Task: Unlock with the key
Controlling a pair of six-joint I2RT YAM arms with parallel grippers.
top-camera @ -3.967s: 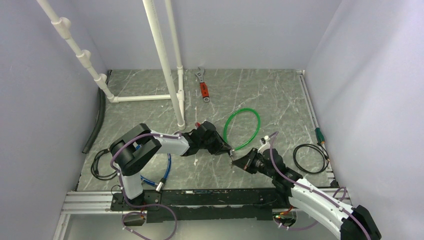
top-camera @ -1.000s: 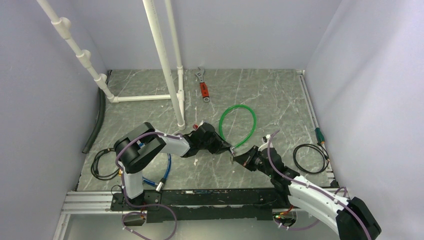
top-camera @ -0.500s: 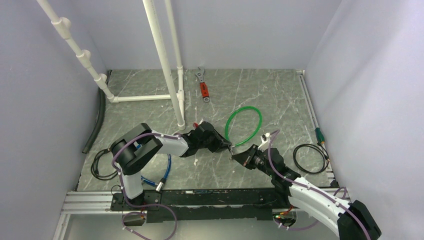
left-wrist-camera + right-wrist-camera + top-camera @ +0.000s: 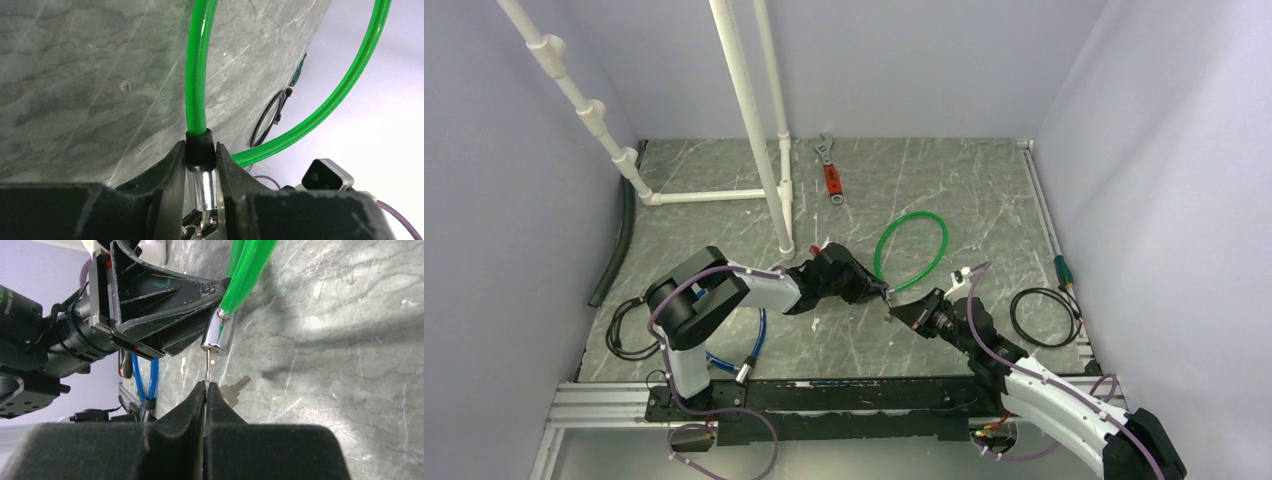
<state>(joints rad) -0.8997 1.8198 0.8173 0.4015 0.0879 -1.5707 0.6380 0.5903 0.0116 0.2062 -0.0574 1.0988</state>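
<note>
My left gripper (image 4: 200, 150) is shut on the black collar and silver lock cylinder (image 4: 204, 187) at the end of the green cable loop (image 4: 914, 255), holding it just above the floor. My right gripper (image 4: 206, 386) is shut on the key (image 4: 207, 367), a thin metal blade. The key's tip meets the open face of the cylinder (image 4: 218, 335). Another small key (image 4: 235, 389) hangs beside my right fingers. In the top view both grippers meet tip to tip near the middle front (image 4: 890, 303).
A red-handled wrench (image 4: 829, 175) lies at the back. White pipes (image 4: 754, 130) stand at the back left. A black cable coil (image 4: 1044, 315) and a green-handled tool (image 4: 1061, 268) lie at the right. A blue cable (image 4: 754, 345) and black cable (image 4: 629, 335) lie near the left base.
The green loop swung a little to the right from a second ago and has held still since. The right gripper edged slightly toward the back. Both grips are unchanged.
</note>
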